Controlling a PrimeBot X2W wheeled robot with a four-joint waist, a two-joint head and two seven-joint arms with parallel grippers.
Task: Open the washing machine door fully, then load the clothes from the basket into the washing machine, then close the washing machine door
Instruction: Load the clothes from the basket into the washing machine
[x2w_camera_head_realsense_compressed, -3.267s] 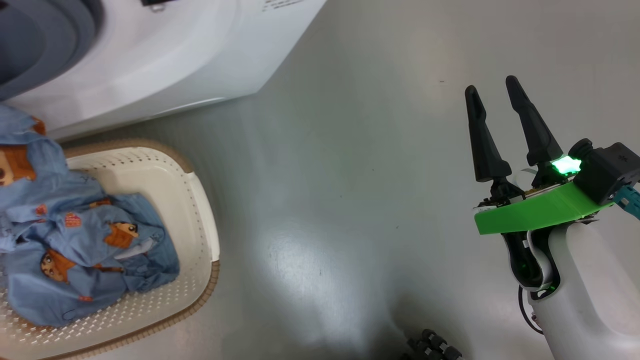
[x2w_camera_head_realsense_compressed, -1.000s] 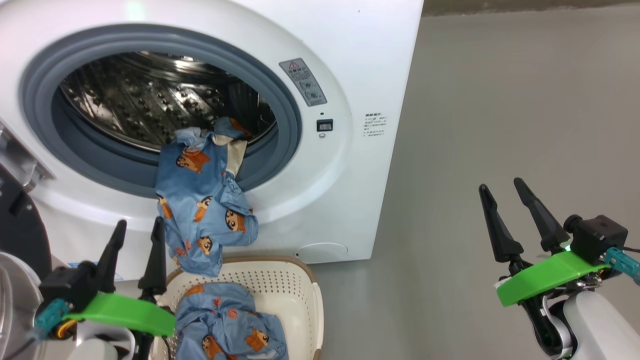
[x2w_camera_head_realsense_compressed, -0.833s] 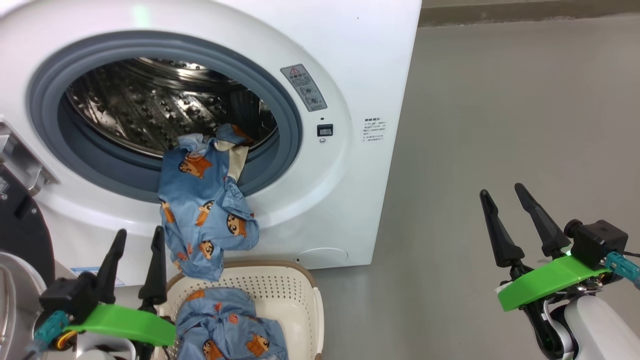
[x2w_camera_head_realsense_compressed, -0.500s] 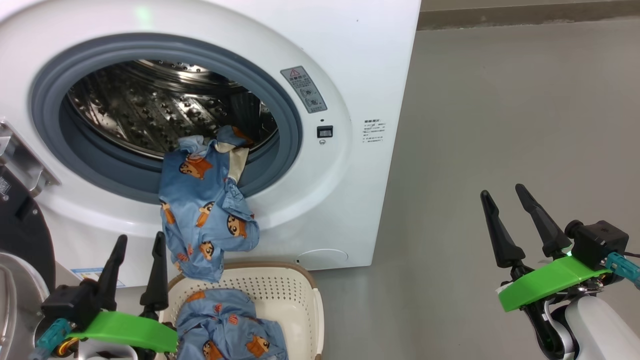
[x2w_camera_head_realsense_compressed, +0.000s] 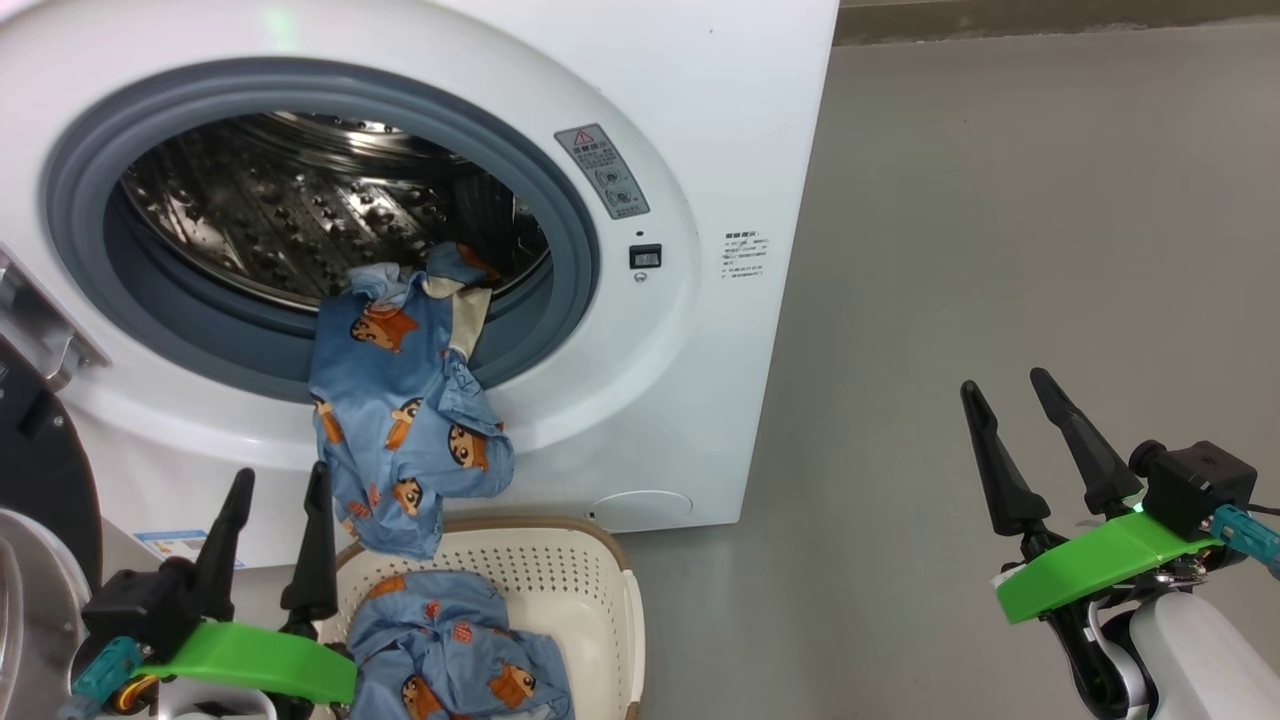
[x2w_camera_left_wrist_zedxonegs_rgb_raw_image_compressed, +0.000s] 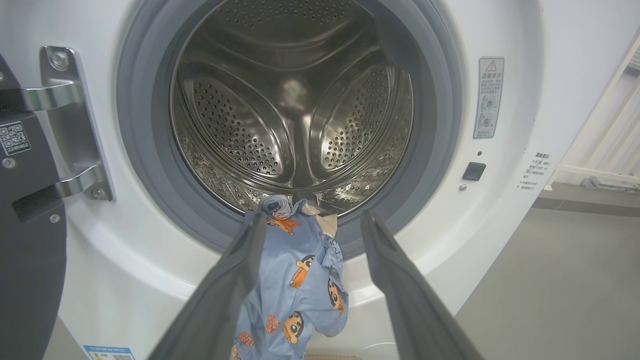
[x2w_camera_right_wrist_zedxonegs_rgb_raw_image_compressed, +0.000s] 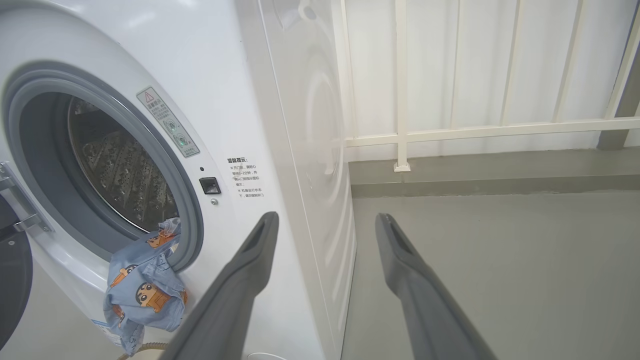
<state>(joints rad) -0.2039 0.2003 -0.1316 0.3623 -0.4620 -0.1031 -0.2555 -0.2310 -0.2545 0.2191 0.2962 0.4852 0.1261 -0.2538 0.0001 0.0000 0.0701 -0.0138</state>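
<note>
The white washing machine (x2w_camera_head_realsense_compressed: 700, 120) stands open, its black-rimmed door (x2w_camera_head_realsense_compressed: 40, 470) swung out at the left edge. One light blue printed garment (x2w_camera_head_realsense_compressed: 400, 410) hangs out over the grey gasket (x2w_camera_head_realsense_compressed: 575, 250), half inside the steel drum (x2w_camera_left_wrist_zedxonegs_rgb_raw_image_compressed: 295, 110). More blue clothes (x2w_camera_head_realsense_compressed: 455, 660) lie in the cream basket (x2w_camera_head_realsense_compressed: 590, 590) below the opening. My left gripper (x2w_camera_head_realsense_compressed: 278, 485) is open and empty beside the basket's left rim, in front of the hanging garment (x2w_camera_left_wrist_zedxonegs_rgb_raw_image_compressed: 300, 280). Off to the right, over bare floor, my right gripper (x2w_camera_head_realsense_compressed: 1005, 395) is open and empty.
Grey floor (x2w_camera_head_realsense_compressed: 1000, 250) spreads to the right of the machine. A white railing (x2w_camera_right_wrist_zedxonegs_rgb_raw_image_compressed: 475, 130) runs along a low kerb behind it. The door's metal hinge bracket (x2w_camera_left_wrist_zedxonegs_rgb_raw_image_compressed: 70, 125) sits left of the opening.
The head camera has risen from the basket and floor to the machine's opening. In the last second the view only shifts slightly; the garment and both open grippers keep their places.
</note>
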